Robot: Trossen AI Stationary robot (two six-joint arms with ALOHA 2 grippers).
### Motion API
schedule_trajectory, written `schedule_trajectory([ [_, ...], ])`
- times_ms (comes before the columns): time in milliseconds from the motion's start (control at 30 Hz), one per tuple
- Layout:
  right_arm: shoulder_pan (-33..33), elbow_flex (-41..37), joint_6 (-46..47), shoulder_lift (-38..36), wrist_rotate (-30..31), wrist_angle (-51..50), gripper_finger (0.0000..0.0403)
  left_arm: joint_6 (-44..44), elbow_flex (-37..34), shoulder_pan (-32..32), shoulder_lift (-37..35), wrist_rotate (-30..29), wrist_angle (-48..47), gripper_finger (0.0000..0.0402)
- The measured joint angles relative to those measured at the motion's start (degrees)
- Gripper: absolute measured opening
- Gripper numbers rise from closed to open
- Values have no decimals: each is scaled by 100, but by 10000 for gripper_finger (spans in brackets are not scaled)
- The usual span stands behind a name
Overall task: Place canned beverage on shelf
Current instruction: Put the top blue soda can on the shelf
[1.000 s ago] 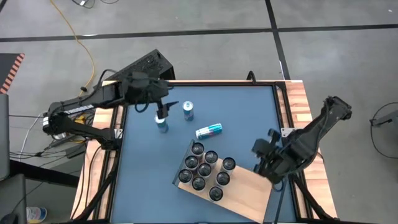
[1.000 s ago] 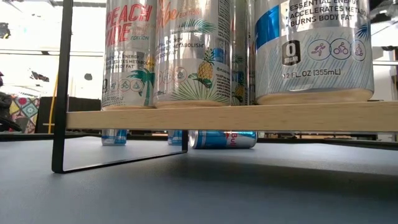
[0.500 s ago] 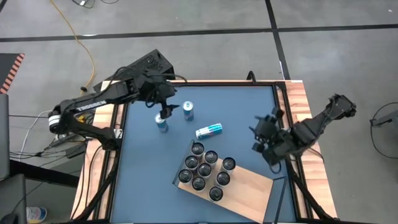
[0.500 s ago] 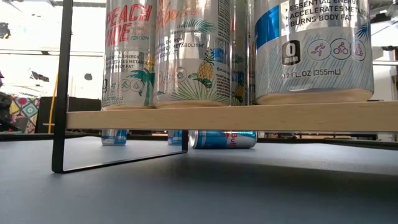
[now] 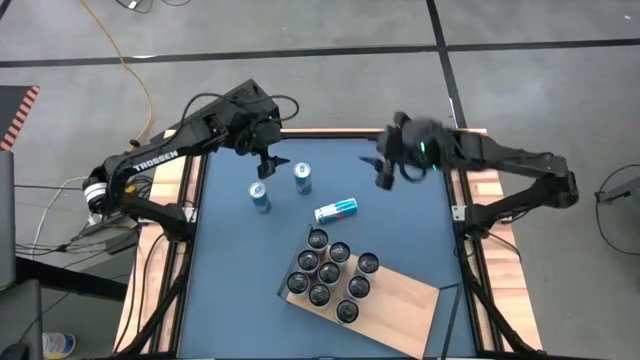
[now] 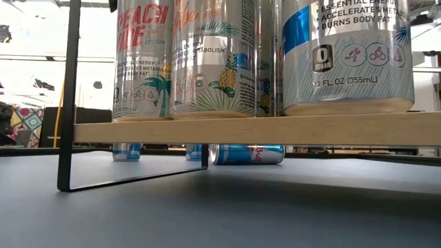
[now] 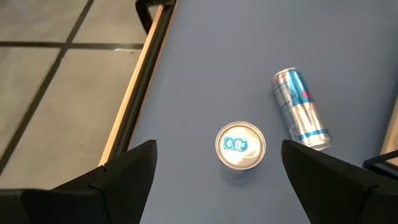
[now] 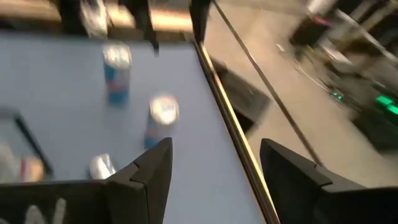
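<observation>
Two silver-and-blue cans stand upright on the blue table (image 5: 400, 240), one at the left (image 5: 260, 197) and one farther right (image 5: 303, 177); a third can (image 5: 336, 209) lies on its side. The light-wood shelf (image 5: 395, 300) sits near the front and bears several cans (image 5: 330, 272). My left gripper (image 5: 268, 160) hovers open above the far left of the table, the right-hand upright can (image 7: 240, 144) ahead of its fingers. My right gripper (image 5: 385, 172) hangs open over the far right, blurred, touching nothing.
Wooden strips (image 5: 480, 170) edge the table. In the low view the shelf board (image 6: 255, 129) stands raised on a black frame (image 6: 69, 96), with the lying can (image 6: 248, 153) beyond it. Bare blue surface lies between the loose cans and the right edge.
My right gripper has swung up and away from the shelf's right end toward the table's far edge, turning as it went. My left gripper has shifted a little from above the left upright can toward the far edge. The cans have stayed put.
</observation>
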Motion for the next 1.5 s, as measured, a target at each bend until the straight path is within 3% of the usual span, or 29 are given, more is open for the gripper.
schedule_trajectory([
  [67, -545, 4, -135, 165, -838, 569, 235, 48, 0, 144, -15, 231, -3, 330],
  [167, -1162, 4, -144, 573, -1631, 1309, 235, 105, 0, 314, -27, 394, -10, 330],
  [400, -1467, 176, -161, 1817, -2732, 2500, 236, 123, 0, 528, -36, 436, -93, 330],
  [633, -1346, 1037, -165, 3071, -2783, 2080, 242, 167, 0, 529, -36, 449, -206, 330],
  [867, -1070, 1977, -752, 3964, -2783, 832, 296, 167, 0, 529, -36, 427, -366, 330],
  [1133, -942, 2368, -842, 4406, -2774, 493, 339, 162, 0, 529, -36, 426, -360, 330],
  [1500, -953, 2362, -540, 4523, -2762, 507, 342, 125, 2, 529, -36, 432, -356, 330],
])
